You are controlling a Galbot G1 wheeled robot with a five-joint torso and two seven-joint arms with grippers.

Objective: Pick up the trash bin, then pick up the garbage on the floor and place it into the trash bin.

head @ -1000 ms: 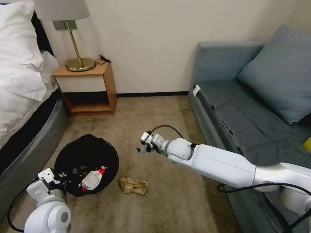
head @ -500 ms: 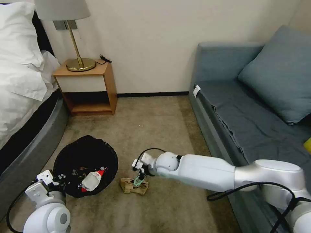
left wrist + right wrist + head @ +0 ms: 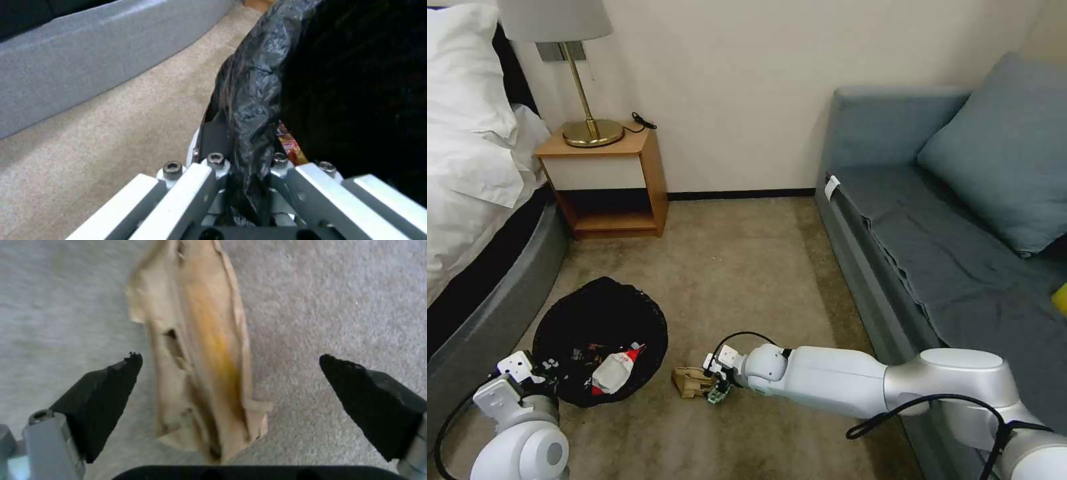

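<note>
The left gripper (image 3: 527, 383) is clamped on the rim of the trash bin (image 3: 602, 313), the black liner pinched between its jaws (image 3: 249, 186), and holds it low beside the bed (image 3: 487, 293); a red-and-white packet (image 3: 614, 371) already lies inside. Just past the bin on the carpet (image 3: 740, 267) lies the crumpled tan paper (image 3: 200, 350), the last of the garbage visible on the floor. The right gripper (image 3: 717, 390) is down at its near end, jaws spread wide with one pad (image 3: 111, 386) on each side and neither touching it. To do this well, I would sink until the pads brush the carpet, close across the paper's narrow width near its thicker middle, then lift straight before swinging toward the bin. Thin paper may slip or tear if only an edge is caught.
</note>
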